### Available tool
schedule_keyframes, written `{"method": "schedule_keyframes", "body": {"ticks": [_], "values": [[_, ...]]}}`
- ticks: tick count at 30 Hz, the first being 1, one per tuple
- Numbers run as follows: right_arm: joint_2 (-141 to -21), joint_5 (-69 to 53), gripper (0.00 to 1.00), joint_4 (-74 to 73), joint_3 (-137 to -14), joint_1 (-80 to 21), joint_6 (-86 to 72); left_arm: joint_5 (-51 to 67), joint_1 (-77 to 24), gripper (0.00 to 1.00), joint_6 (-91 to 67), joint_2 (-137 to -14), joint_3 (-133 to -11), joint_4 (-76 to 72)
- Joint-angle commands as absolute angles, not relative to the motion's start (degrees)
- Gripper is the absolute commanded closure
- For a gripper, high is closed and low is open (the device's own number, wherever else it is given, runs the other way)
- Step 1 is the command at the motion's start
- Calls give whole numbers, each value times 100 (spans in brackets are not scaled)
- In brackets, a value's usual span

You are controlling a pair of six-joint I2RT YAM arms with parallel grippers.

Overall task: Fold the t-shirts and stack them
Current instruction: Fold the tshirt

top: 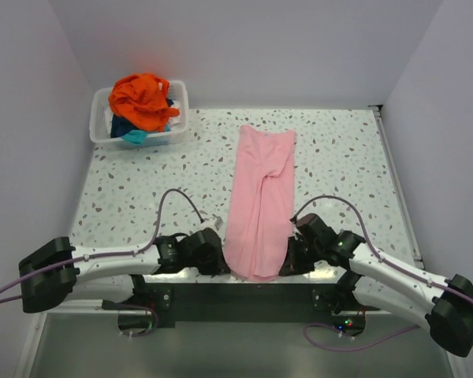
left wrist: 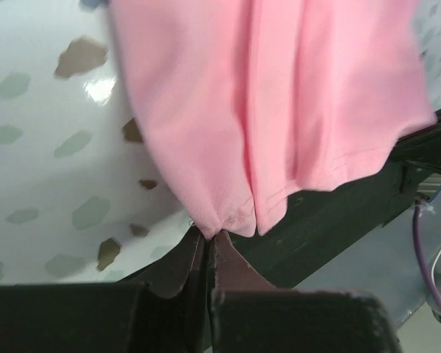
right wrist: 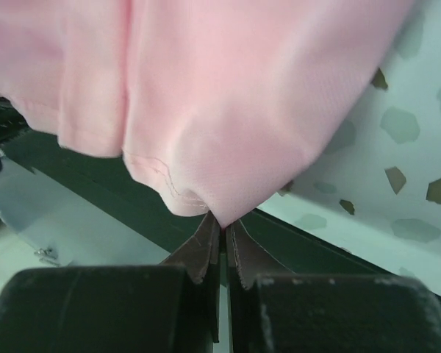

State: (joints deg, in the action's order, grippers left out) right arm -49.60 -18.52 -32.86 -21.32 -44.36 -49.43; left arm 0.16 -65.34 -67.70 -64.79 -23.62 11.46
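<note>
The left end effector (left wrist: 208, 239) pinched the pink shirt's (top: 260, 197) near-left corner, the right end effector (right wrist: 222, 220) its near-right corner, equally close. From both, the shirt's long axis ran straight away over the surface (top: 347, 150); left of its far end stood the bin (top: 99, 126).

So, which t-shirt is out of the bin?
The light pink t-shirt: it lies stretched on the table, left gripper and right gripper pinching its near edge. The orange t-shirt and teal t-shirt sit crumpled in the bin.
</note>
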Motion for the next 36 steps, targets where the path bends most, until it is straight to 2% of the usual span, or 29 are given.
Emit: {"method": "schedule_keyframes", "body": {"ticks": [1,8,15,23,36], "values": [[-5089,-1180,100,-3322,-2767,-4456,-4712,-605,-6513,100,-6382,-6609,-3171,1291],[-5510,-352,100,-3867,-3892,-4158,-4061,-176,-5636,100,-5539,-7154,-4041,880],[-6001,-581,100,-3208,-4480,-3183,-3570,-26,-5002,100,-4782,-7899,-4911,527],[-6758,-44,100,-3059,-5273,-2892,-3296,307,-4334,100,-4351,-8682,-5826,527],[-7980,-703,100,-2567,-6055,-2013,-3103,641,-3727,100,-3797,-9905,-7198,773]]}}
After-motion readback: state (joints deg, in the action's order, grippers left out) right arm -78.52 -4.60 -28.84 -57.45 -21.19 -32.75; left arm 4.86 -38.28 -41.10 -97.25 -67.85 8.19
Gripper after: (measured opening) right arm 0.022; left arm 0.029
